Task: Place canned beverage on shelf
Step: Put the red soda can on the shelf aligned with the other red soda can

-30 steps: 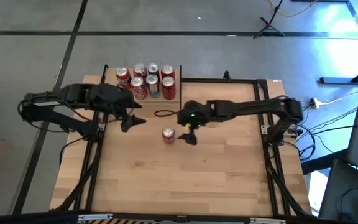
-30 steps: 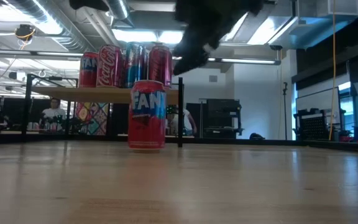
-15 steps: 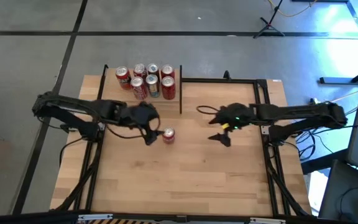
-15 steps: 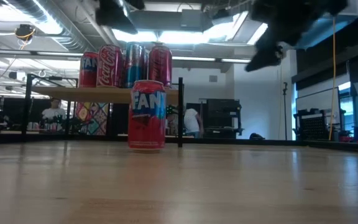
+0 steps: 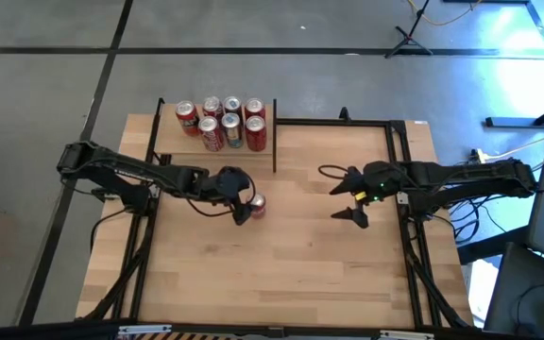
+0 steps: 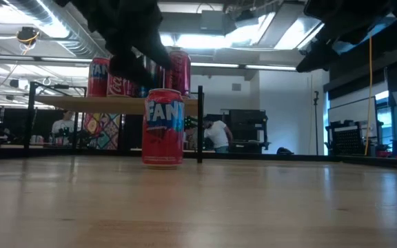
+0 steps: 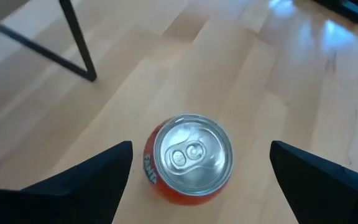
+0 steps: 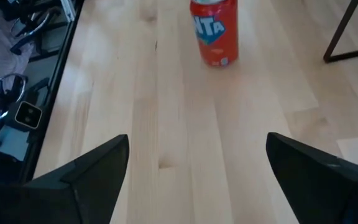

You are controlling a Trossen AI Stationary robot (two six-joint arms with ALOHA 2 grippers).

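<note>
a: where's the can (image 5: 257, 205) relative to the shelf (image 5: 217, 142)?

b: standing upright on the table (image 5: 281, 274), just off the shelf's front edge, near its front right post (image 5: 274, 151). long axis vertical, pull-tab lid facing up.

a: which arm is closer?

b: left gripper (image 5: 241, 206), by a lot. it hovers right over the can, slightly to the side away from that post. in the left wrist view the lid (image 7: 192, 155) sits centred between the two dark fingers (image 7: 79, 183), both spread wide, nothing touching the can. so the can lies straight ahead and below the fingertips, a slanted approach at an angle to its axis.

a: right arm?

b: right gripper (image 5: 352, 195) is well apart from the can, out on the far side from the shelf's post, fingers also spread, holding nothing. its wrist view sees the can (image 8: 215, 32) from a distance.

a: materials?

b: can is a smooth painted metal cylinder, red-orange with a blue label, bare shiny aluminium top. likely slick, rigid enough sideways if it's full. shelf is a light wood board on thin black metal posts, already carrying seven cans (image 5: 223, 121). table is pale wood planks, flat, matte.

a: free space up there?

b: my read: the shelf's front left corner.
</note>
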